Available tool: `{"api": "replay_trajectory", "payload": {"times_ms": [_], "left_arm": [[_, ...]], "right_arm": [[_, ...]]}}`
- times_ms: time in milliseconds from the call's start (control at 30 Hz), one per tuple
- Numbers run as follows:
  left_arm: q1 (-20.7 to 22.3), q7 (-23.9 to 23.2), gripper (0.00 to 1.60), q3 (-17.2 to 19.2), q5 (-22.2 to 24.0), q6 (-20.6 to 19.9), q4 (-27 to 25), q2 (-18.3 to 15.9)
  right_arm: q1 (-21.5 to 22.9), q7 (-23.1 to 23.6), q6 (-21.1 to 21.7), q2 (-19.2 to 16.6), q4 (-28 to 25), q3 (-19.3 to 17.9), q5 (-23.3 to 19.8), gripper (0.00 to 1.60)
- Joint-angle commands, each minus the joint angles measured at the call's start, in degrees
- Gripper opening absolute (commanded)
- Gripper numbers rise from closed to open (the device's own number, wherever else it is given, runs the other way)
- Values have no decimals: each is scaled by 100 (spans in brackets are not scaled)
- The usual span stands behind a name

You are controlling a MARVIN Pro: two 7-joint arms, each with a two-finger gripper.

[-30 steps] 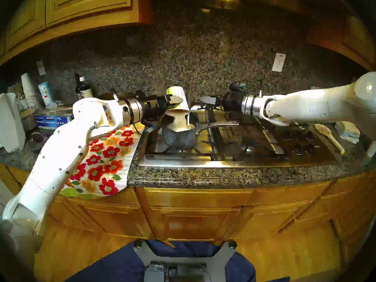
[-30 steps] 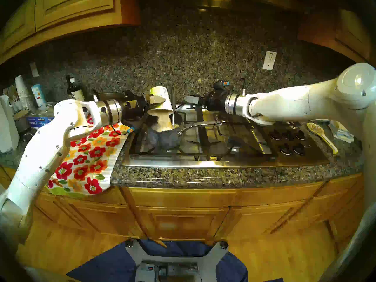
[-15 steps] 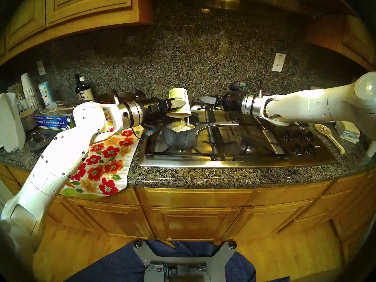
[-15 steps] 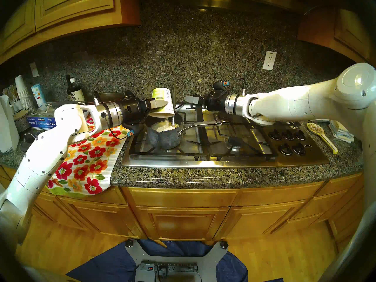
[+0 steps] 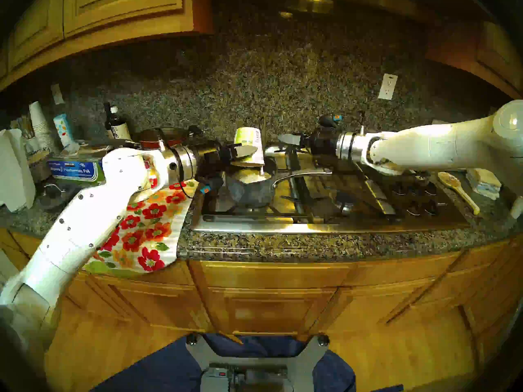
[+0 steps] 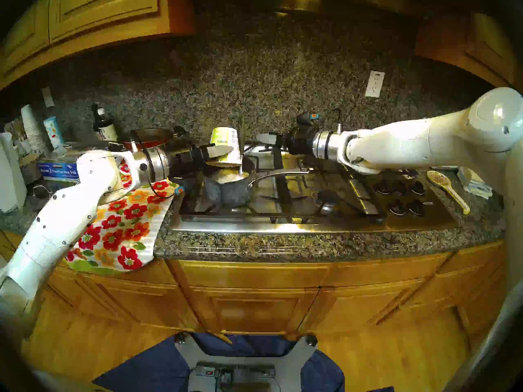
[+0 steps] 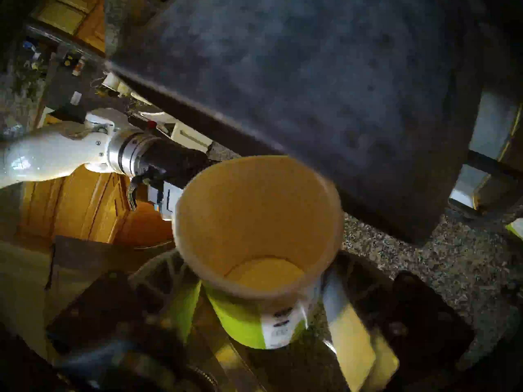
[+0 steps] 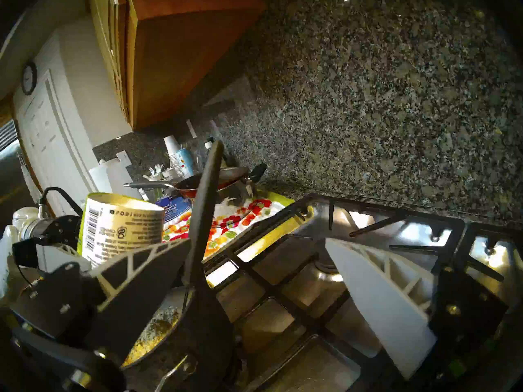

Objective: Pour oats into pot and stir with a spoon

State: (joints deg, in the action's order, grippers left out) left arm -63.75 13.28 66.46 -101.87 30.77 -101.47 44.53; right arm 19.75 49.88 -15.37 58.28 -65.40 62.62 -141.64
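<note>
Oats lay heaped in the pot, which you had sitting on the stove's left burner grate, its long steel handle reaching right. Just above the pot's rim, your left end effector was clamped on the paper cup, turned mouth-down over the pot; through the left wrist camera its inside looked bare and pale, with no flakes visible. Right of the pot, your right end effector hung over the stove with its jaws spread wide and nothing between them. The spoon stood in the pot at its far right edge, dark handle rising just beside the cup and untouched by either end effector. Left of the pot, a floral towel covered the counter; well right of the pot, past the stove knobs, lay a yellow ceramic spoon.
</note>
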Motion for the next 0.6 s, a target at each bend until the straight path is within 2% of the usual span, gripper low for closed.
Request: {"api": "replay_trajectory", "payload": {"times_ms": [0, 333, 400, 533, 567], "left_arm": [[302, 289, 67, 104, -142, -262, 10, 117], [313, 454, 67, 168, -196, -298, 66, 223], [268, 356, 67, 232, -22, -191, 54, 270], [89, 6, 67, 513, 853, 223, -2, 497], [83, -63, 67, 557, 948, 266, -40, 522]], "right_arm": [[226, 5, -27, 3, 59, -104, -22, 160], [227, 4, -27, 3, 58, -104, -22, 160], [228, 4, -27, 3, 58, -104, -22, 160], [217, 9, -28, 6, 66, -104, -23, 160], [216, 9, -28, 6, 67, -104, -23, 160]]}}
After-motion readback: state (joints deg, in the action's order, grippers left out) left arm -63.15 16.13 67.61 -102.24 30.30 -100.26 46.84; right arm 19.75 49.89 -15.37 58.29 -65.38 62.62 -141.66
